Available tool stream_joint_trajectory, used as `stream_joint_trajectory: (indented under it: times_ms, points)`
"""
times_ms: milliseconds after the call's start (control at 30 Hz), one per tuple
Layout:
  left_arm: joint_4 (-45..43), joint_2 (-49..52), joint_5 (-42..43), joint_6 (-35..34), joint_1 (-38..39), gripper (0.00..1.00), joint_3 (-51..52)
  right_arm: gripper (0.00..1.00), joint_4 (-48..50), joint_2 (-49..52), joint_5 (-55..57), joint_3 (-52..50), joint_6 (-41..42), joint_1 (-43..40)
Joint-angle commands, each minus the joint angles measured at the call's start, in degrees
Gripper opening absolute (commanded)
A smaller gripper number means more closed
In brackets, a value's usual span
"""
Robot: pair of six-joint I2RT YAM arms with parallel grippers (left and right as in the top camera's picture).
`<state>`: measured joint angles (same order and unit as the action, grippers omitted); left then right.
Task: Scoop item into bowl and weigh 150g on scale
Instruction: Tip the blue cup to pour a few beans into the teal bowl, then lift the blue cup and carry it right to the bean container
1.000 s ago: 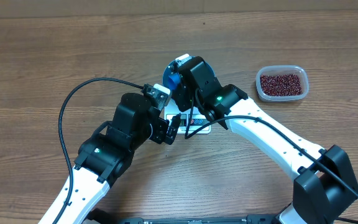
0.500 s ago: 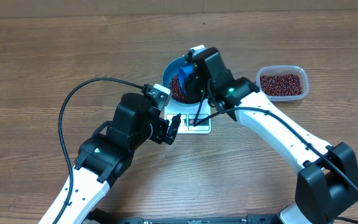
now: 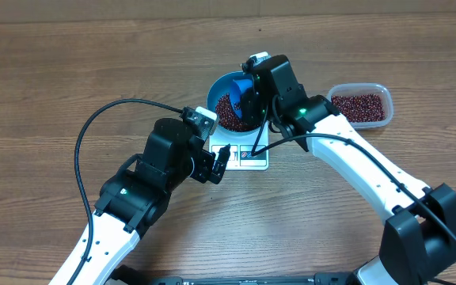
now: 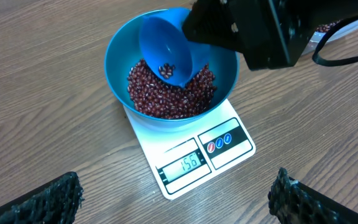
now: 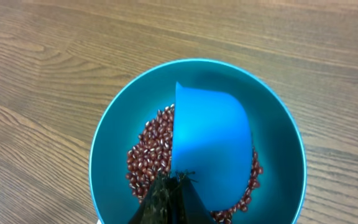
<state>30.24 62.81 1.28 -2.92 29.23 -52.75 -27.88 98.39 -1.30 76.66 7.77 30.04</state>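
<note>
Beans (image 4: 166,102) lie in the bowl (image 4: 114,53); right gripper (image 5: 166,196) clamps the scoop (image 5: 210,143), left gripper (image 4: 173,202) gapes empty.

White scale (image 4: 194,140), small display (image 4: 182,165) along its near edge, dark digits on a pale screen reading about 156, beside it three round buttons, one red and two blue, their symbols too small to read
</note>
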Motion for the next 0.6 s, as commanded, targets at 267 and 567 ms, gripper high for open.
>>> stream_joint_trajectory:
  times_ms: [267,567]
  points:
    - [-0.07,0.22,0.02,-0.52,0.04,1.0,0.55,0.04,0.83,-3.54,-0.31,0.33,0.37,-0.24]
    - [-0.07,0.22,0.02,-0.52,0.04,1.0,0.55,0.04,0.81,-5.16,1.31,0.33,0.26,-0.24]
